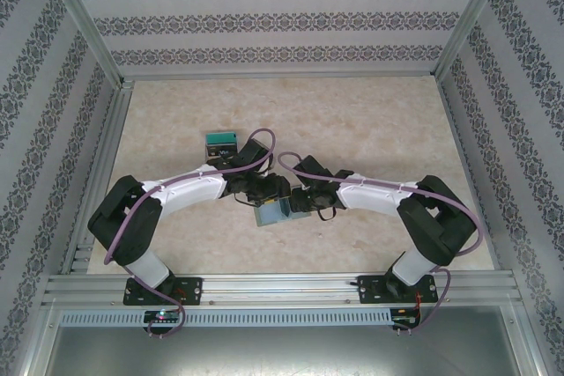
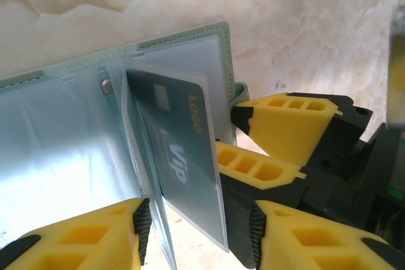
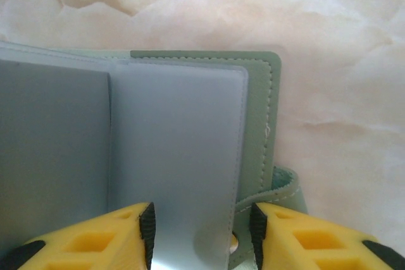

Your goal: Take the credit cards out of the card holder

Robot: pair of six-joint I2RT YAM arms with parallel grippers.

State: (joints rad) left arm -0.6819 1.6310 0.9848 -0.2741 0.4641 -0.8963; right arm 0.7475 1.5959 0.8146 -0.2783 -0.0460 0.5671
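Note:
The grey-green card holder (image 1: 278, 211) lies open between both arms at the table's middle. In the left wrist view its cover (image 2: 183, 37) carries clear sleeves, and one raised sleeve holds a dark teal credit card (image 2: 174, 150) marked VIP. My left gripper (image 2: 199, 232) is open, and that sleeve stands between its pads with a gap on the right. My right gripper (image 3: 200, 232) is open over the holder's right panel (image 3: 259, 112), astride a clear sleeve and next to the edge tab (image 3: 288, 188). Its yellow fingers (image 2: 285, 121) reach the holder's right edge. A teal and dark card (image 1: 222, 144) lies on the table behind the left arm.
The marble-patterned tabletop (image 1: 370, 121) lies bare behind and to the right of the arms. Patterned walls with aluminium posts (image 1: 88, 33) close in the back and both sides. A metal rail (image 1: 282, 286) runs along the near edge by the arm bases.

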